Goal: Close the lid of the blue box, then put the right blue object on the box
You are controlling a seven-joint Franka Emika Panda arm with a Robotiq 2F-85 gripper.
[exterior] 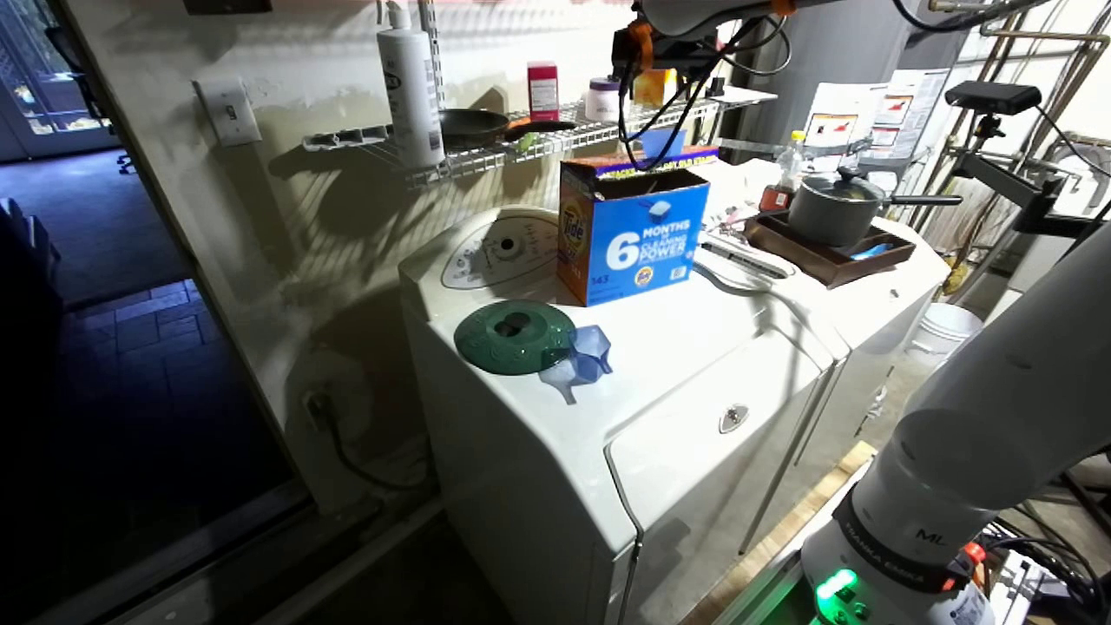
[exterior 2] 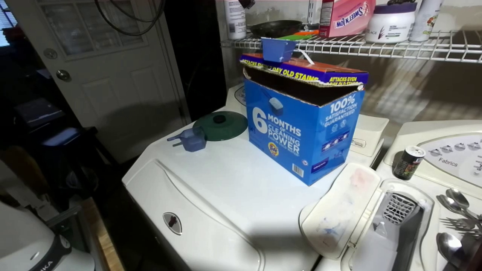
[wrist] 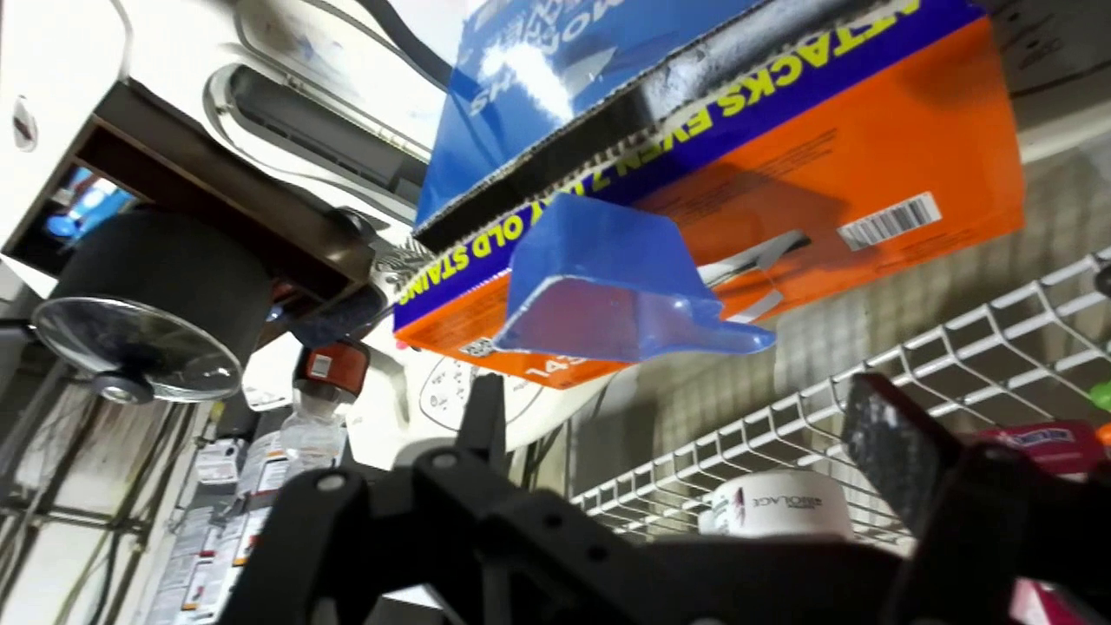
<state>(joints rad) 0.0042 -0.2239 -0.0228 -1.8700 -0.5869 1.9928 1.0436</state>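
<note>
The blue box (exterior: 647, 239), a carton with a white "6", stands upright on the white washer. Its lid shows an orange top and purple lip (exterior 2: 320, 75); a dark gap shows between lip and front wall. A blue scoop (exterior 2: 278, 51) rests on the lid, and it also shows in the wrist view (wrist: 608, 269). More pale-blue translucent scoop shapes (exterior: 573, 369) lie beside the green disc (exterior: 512, 338); I cannot tell whether they are one scoop and its shadow or two. My gripper (wrist: 677, 399) is open and empty above the box.
A wire shelf (exterior 2: 376, 47) with a pan, a pink box (exterior 2: 346, 17) and a white jar (exterior 2: 391, 26) runs behind the box. A brown tray (exterior: 829, 269) with a lidded pot (exterior: 833, 208) and an opened cream plastic case (exterior 2: 342, 210) lie to one side.
</note>
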